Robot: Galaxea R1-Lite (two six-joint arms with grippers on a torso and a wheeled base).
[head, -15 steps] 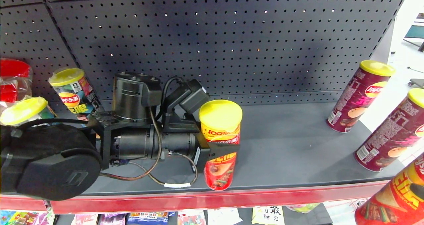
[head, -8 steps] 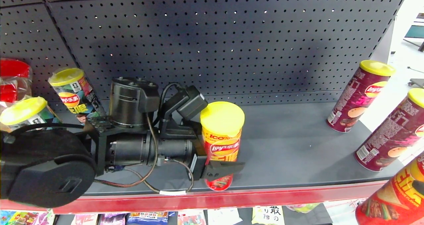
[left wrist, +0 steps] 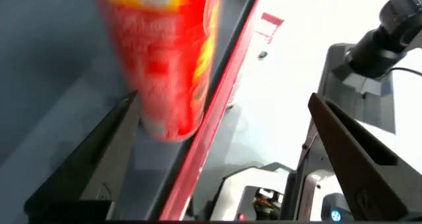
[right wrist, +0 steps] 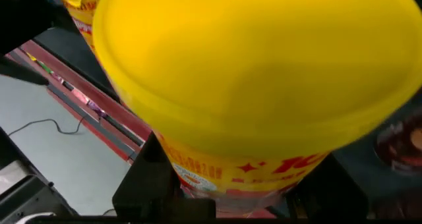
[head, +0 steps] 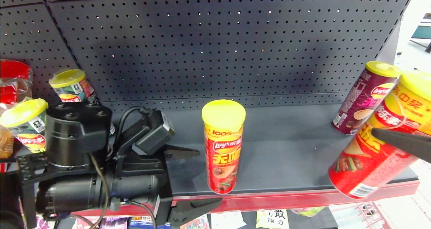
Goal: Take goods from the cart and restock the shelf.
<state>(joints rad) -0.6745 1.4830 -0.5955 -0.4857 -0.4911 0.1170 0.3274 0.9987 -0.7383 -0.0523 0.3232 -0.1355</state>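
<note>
Left arm held level, left gripper [left wrist: 224,102] spread wide, released, upright red yellow-lidded cardboard chip can [head: 224,144] left untouched just beyond its fingertips, right gripper [right wrist: 237,188] clenched around tilted second red can [head: 370,151].

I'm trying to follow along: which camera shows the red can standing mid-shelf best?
The head view: the red can stands whole on the shelf. The left wrist view shows its lower half beyond the open left gripper; the right wrist view, at most a sliver behind the held can.

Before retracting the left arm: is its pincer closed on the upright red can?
No, the left pincer is open wide; the red can stands free.
</note>
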